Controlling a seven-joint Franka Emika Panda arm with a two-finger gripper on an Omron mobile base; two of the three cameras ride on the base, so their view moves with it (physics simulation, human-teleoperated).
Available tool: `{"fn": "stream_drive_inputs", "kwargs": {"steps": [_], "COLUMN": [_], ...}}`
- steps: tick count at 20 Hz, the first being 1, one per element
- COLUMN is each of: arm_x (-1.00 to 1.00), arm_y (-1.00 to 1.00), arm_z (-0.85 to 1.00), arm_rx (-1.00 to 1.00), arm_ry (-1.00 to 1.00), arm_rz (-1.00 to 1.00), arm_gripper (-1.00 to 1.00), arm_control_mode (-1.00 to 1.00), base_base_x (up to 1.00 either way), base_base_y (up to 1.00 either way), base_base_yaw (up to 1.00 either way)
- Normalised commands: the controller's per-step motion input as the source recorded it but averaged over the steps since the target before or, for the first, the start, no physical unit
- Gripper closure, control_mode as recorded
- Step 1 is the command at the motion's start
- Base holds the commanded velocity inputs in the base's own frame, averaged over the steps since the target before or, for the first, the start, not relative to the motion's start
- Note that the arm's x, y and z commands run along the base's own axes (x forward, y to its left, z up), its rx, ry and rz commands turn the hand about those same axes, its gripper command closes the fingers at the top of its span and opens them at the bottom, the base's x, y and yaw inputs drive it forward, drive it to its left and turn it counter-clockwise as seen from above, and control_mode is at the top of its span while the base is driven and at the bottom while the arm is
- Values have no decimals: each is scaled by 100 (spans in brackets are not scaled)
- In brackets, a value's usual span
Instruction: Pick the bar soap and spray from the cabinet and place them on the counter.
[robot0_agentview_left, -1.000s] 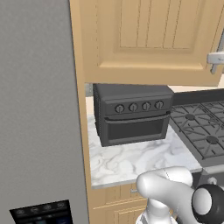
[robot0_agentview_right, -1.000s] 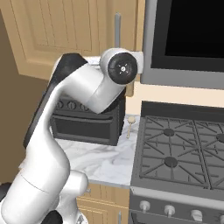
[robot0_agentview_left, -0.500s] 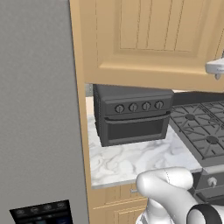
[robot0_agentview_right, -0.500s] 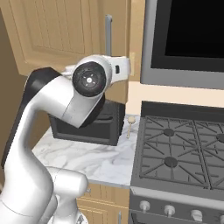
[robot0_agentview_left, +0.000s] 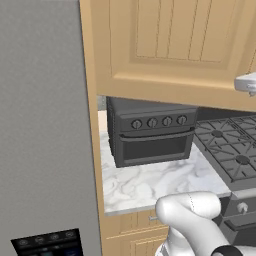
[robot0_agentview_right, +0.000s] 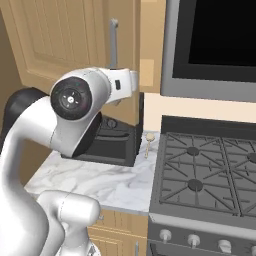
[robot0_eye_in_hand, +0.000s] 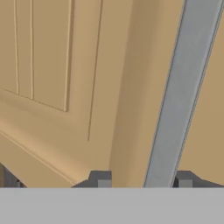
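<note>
The cabinet's grooved tan door is close in front of the hand, swung a little out from the wall. Its long grey bar handle runs down between my two dark fingertips. My gripper is open around that handle. From the right base, the handle rises above my white wrist, which hides the fingers. The marble counter lies below. The bar soap and the spray are hidden behind the door.
A black toaster oven stands on the counter under the cabinet. The dark stove top is to the right, with a microwave above it. A grey fridge walls the left side.
My hand has moved left and back with the handle between its open fingers, and the door has swung outward with it.
</note>
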Motion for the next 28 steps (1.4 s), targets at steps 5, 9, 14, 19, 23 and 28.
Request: {"fn": "stream_drive_inputs", "kwargs": {"steps": [5,9,14,19,23,28], "arm_x": [-5,-2,-5,-6,-8,-9], "arm_y": [65,68,74,65,57,51], "arm_z": [-12,-12,-21,-23,-21,-18], "arm_rx": [-3,-3,-5,-4,-2,-1], "arm_ry": [8,12,8,0,0,0], "arm_rz": [-4,-5,-5,-6,-5,-5], "arm_gripper": [100,100,100,100,100,100], "arm_control_mode": [-100,-100,-100,-100,-100,-100], "base_base_x": [0,0,0,0,0,0], "base_base_y": [0,0,0,0,0,0], "base_base_yaw": [0,0,0,0,0,0]}}
